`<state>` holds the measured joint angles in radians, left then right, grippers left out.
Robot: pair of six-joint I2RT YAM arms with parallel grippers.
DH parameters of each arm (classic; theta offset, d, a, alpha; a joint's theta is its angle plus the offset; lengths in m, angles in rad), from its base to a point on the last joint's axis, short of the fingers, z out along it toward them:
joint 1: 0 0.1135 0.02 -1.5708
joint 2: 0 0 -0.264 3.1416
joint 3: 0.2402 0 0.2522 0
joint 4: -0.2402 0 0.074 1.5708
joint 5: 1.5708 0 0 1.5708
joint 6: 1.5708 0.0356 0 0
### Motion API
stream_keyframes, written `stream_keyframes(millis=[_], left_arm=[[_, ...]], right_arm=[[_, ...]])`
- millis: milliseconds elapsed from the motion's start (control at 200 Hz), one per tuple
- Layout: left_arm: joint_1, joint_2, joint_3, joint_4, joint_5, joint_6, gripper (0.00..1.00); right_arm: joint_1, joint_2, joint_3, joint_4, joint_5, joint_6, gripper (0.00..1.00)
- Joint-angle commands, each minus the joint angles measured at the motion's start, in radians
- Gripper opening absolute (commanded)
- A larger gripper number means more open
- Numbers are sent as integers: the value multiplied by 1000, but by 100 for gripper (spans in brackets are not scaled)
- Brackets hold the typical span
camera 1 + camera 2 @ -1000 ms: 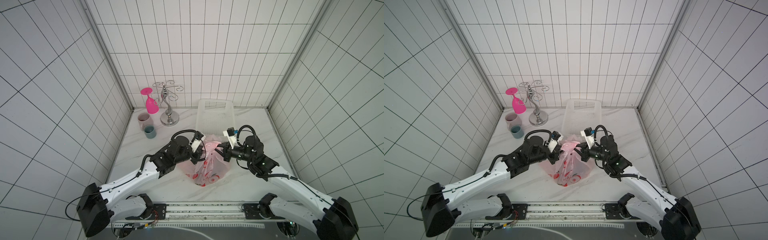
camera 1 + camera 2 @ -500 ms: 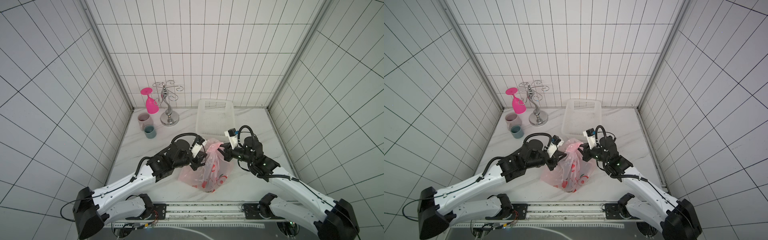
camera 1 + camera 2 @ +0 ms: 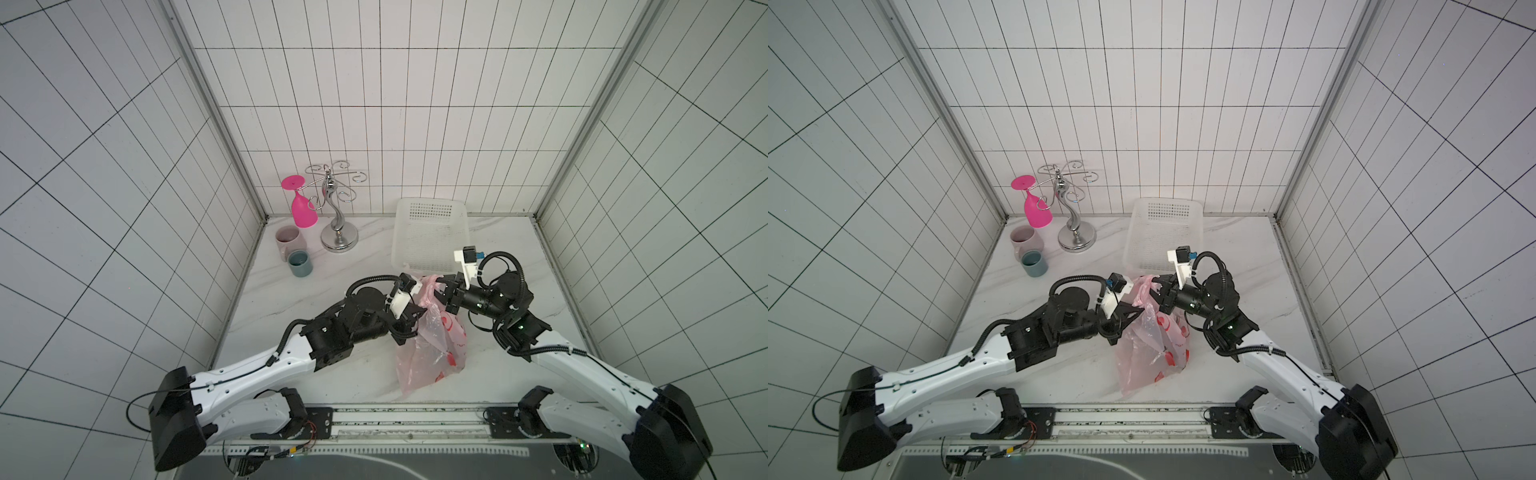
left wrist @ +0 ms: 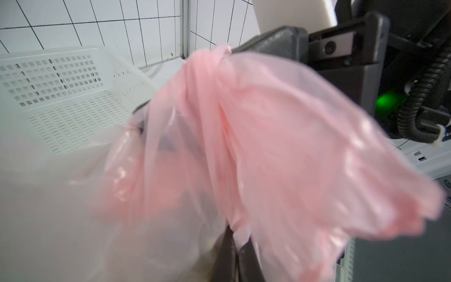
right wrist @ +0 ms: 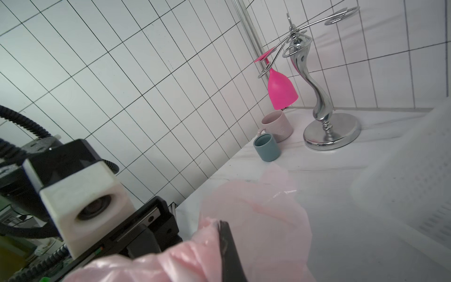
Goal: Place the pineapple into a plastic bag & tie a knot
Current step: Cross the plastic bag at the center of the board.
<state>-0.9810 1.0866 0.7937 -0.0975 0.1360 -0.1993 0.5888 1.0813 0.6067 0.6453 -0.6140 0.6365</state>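
At table (image 3: 274, 307) centre, left tool (image 3: 417, 318) and right tool (image 3: 441, 291) each clenched on plastic bag (image 3: 432, 353)

Pink film of the plastic bag (image 3: 430, 353) hides whatever lies inside.

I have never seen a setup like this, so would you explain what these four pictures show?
Two white robot arms stand at a marble table. Two pictures look down from overhead; the other two come from cameras on the arms' wrists. The left gripper and right gripper are each shut on the top of a pink plastic bag. Farther back stand a white basket, a pink cup, a blue cup, and a metal stand with a pink glass hanging upside down.
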Motion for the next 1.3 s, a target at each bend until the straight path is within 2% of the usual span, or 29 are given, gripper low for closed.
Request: stream_keyframes(millis=[0, 105, 220, 405, 515, 600, 680, 884, 1064, 1299], left_arm=[[-18, -31, -49, 57, 9, -20, 0], [-19, -54, -80, 110, 22, -33, 0], [-18, -52, -95, 134, 16, -36, 0], [-16, -69, -121, 132, -94, -63, 0], [-15, -92, -149, 165, -95, -66, 0], [-15, -98, -170, 216, -23, -69, 0], [-16, -94, -178, 249, 36, -83, 0], [-30, -92, -177, 264, 59, -95, 0], [-33, -92, -151, 262, 79, -86, 0], [-41, -110, -108, 209, 55, -48, 0]], right_arm=[[-5, 18, -35, 350, -48, 159, 0], [-4, 55, -38, 390, -46, 180, 0], [-3, 98, -47, 507, -56, 281, 0], [-3, 162, 14, 590, -178, 375, 0], [-3, 160, 8, 636, -186, 409, 0], [-3, 121, -20, 592, -92, 349, 0], [-3, 74, -24, 448, 9, 243, 0], [-1, 49, 0, 259, 201, 120, 0], [5, 72, 22, 261, 227, 108, 0], [18, 65, 110, 12, 289, -52, 0]])
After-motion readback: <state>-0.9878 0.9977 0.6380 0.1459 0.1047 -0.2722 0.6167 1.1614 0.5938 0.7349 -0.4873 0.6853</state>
